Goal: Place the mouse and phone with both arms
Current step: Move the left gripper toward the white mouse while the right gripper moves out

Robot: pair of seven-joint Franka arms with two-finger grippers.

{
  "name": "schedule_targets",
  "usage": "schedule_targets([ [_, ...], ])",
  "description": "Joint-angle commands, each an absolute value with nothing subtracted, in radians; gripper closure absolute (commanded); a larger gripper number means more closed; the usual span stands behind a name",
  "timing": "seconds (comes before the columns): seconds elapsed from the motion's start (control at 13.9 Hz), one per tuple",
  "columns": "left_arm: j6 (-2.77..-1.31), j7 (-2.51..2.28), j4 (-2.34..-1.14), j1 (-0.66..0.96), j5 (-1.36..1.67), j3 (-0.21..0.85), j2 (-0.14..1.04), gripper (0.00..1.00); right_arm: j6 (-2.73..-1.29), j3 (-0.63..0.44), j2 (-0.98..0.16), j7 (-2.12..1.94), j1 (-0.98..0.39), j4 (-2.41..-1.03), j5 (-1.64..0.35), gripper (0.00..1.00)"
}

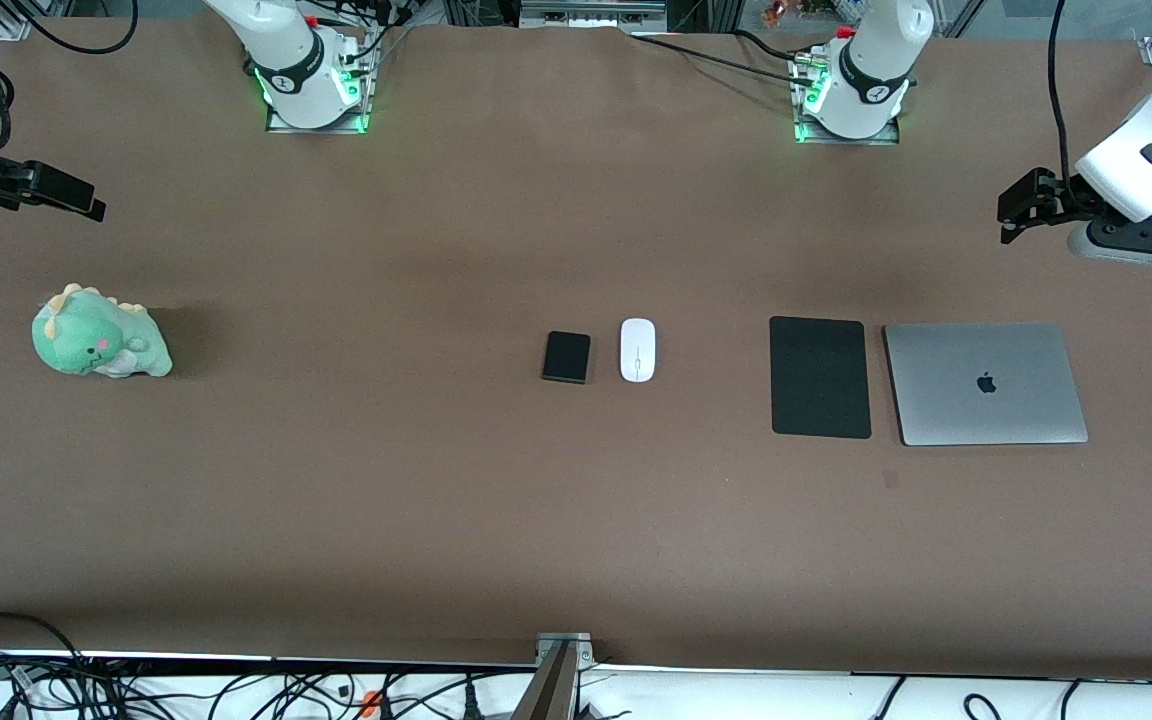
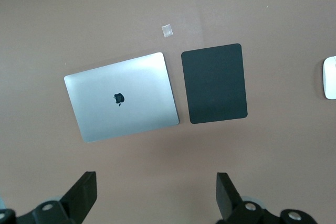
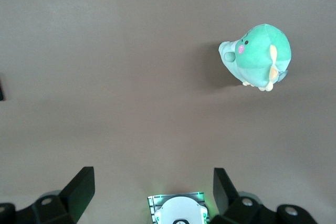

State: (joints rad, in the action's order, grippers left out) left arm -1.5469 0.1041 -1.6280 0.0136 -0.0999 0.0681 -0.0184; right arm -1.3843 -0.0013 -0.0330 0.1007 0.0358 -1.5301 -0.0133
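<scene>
Nothing looks done yet; the job seems to be right at the start. The mouse (image 1: 637,349) lies on the bare table (image 1: 436,500) in the middle, and the phone (image 1: 566,357) lies just beside it, a bit toward the right arm's end; the two do not touch, and no claw is on them.

The left gripper (image 2: 155,192) hangs up high over the left arm's end of the table, with its fingers spread wide and nothing in them; below it lie the silver laptop (image 2: 122,97) and the flat black mat (image 2: 214,83), side by side. The right gripper (image 3: 152,190) hangs over the right arm's end, spread wide and empty too; the green dinosaur toy (image 3: 257,56) sits below it.

Both arms are well apart from the mouse and phone; I think each arm has to reach in, grab one thing, and set it down in its place; where that place is, the pictures do not say.
</scene>
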Motion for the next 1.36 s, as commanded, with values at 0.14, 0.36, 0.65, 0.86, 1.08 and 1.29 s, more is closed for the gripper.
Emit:
schedule_targets([
  [0.14,-1.522,0.106,-1.609,0.011,-0.08,0.071,-0.021,0.0,-1.365,0.002,-0.037,0.084,0.04,-1.509,-0.029,0.0],
  [0.36,-1.52,0.103,-1.609,0.011,-0.08,0.069,-0.021,0.0,-1.365,0.002,-0.037,0.091,0.04,-1.509,-0.031,0.0],
  [0.65,-1.461,0.104,-1.609,0.024,-0.058,0.074,-0.005,0.0,-1.364,0.002,-0.04,0.078,0.04,-1.511,-0.031,0.0],
  [0.86,-1.424,0.103,-1.614,0.029,0.003,0.083,0.041,0.0,-1.362,0.003,-0.046,0.06,0.023,-1.513,-0.031,0.0],
  [1.08,-1.394,0.078,-1.623,0.029,0.029,0.185,0.13,0.0,-1.348,0.003,-0.049,0.083,-0.003,-1.526,-0.031,0.0],
  [1.29,-1.573,-0.144,-1.631,0.029,0.017,0.277,0.228,0.0,-1.341,0.003,-0.096,0.087,-0.038,-1.529,-0.031,0.0],
])
